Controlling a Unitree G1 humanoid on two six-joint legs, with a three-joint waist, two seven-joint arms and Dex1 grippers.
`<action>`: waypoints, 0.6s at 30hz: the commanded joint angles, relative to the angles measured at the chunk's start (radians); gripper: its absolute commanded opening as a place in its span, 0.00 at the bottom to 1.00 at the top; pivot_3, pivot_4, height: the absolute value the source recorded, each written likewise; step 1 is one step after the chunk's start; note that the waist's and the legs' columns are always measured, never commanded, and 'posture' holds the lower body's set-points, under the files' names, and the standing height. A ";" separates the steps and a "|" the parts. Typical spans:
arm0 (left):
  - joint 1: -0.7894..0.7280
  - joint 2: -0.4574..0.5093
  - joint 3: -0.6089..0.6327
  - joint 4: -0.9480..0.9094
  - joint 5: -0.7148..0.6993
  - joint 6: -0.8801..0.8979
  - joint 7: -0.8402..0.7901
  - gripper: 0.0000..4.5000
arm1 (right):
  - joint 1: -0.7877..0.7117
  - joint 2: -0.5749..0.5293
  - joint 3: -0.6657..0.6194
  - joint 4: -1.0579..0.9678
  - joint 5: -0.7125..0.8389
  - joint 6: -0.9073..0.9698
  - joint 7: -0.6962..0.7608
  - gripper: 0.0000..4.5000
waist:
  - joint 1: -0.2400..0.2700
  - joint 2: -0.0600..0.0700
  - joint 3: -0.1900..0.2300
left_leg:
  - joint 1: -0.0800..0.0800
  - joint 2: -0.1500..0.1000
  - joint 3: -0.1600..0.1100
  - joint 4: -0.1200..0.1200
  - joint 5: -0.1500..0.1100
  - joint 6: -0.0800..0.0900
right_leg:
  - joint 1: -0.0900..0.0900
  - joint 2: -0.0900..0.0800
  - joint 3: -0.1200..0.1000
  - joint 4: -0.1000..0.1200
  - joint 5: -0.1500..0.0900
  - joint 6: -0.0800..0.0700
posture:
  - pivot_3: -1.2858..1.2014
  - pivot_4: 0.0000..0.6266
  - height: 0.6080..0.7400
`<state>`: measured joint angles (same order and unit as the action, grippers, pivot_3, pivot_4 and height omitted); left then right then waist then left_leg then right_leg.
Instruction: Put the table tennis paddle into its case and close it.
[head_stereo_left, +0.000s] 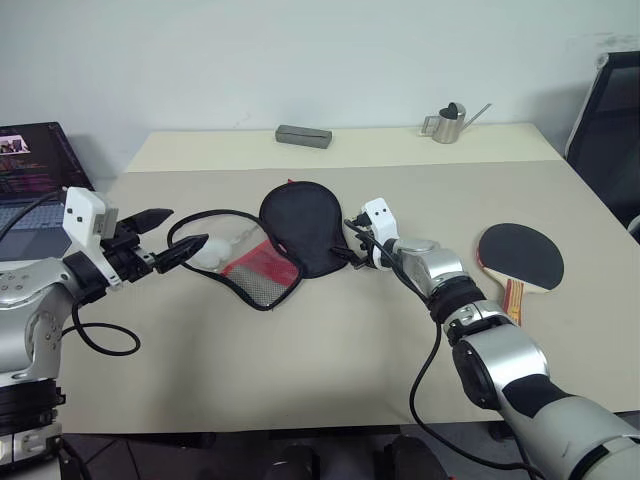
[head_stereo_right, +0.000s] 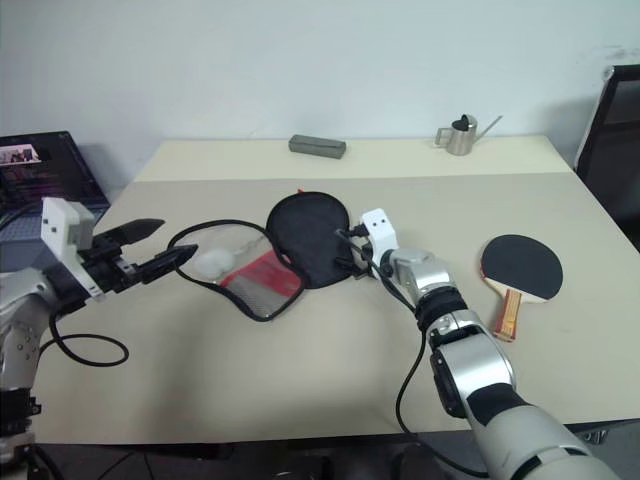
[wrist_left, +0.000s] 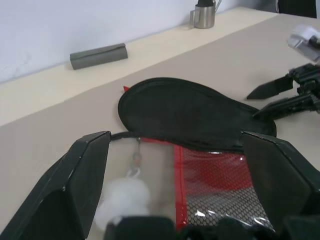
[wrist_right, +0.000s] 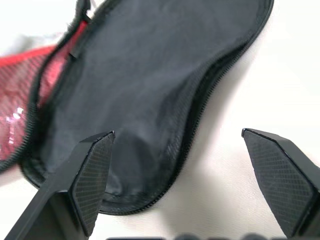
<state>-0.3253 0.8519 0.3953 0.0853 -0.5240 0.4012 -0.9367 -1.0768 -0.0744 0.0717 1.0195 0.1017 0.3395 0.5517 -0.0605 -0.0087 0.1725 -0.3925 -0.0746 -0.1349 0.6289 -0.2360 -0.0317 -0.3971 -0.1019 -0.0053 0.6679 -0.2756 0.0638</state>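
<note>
The case (head_stereo_left: 300, 228) lies unzipped in the middle of the table, its black flap folded back off the red mesh panel (head_stereo_left: 262, 268). A white fluffy tuft (head_stereo_left: 213, 250) hangs at its left end. The table tennis paddle (head_stereo_left: 520, 257) lies flat to the right, black rubber up and striped handle toward me. My left gripper (head_stereo_left: 189, 226) hovers open at the case's left end, the tuft between its fingers in the left wrist view. My right gripper (head_stereo_left: 350, 242) is open at the flap's right edge, and its wrist view shows its fingers (wrist_right: 95, 165) straddling the zip seam of the case (wrist_right: 150, 75).
A grey oblong box (head_stereo_left: 303, 136) and a small metal watering can (head_stereo_left: 450, 123) stand at the table's far edge. A laptop (head_stereo_left: 30, 170) sits off the left side and a black chair (head_stereo_left: 610, 120) at the right. Cables loop from both wrists.
</note>
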 joint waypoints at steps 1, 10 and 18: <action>-0.020 0.006 0.001 -0.007 0.007 -0.027 -0.004 1.00 | -0.037 0.023 -0.009 0.009 -0.009 -0.042 0.007 0.99 | -0.001 0.000 0.000 | 0.000 0.000 0.000 0.000 0.000 0.000 | -0.001 0.000 0.001 0.001 0.000 0.000 | 0.52 0.24 1.00; -0.020 0.000 -0.005 -0.012 0.011 -0.034 0.006 1.00 | -0.025 0.074 0.018 0.002 -0.055 -0.070 0.001 0.70 | -0.010 -0.001 0.000 | -0.002 0.000 0.004 0.000 0.001 -0.001 | -0.010 0.002 0.008 0.012 0.000 0.000 | 0.52 0.24 1.00; 0.001 -0.006 0.007 -0.030 0.009 -0.033 0.017 1.00 | -0.046 0.074 -0.004 0.025 -0.076 -0.067 -0.056 0.06 | -0.020 -0.001 0.000 | -0.001 0.000 0.004 0.001 0.001 -0.001 | -0.010 0.003 0.010 0.012 0.001 -0.001 | 0.52 0.24 1.00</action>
<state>-0.3235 0.8372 0.3766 0.0865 -0.5087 0.3832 -0.9253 -1.0844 -0.0016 0.0790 1.0544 0.0260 0.2895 0.5094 -0.0808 -0.0093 0.1722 -0.3934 -0.0746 -0.1310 0.6295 -0.2352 -0.0329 -0.4070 -0.0991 0.0047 0.6804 -0.2750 0.0626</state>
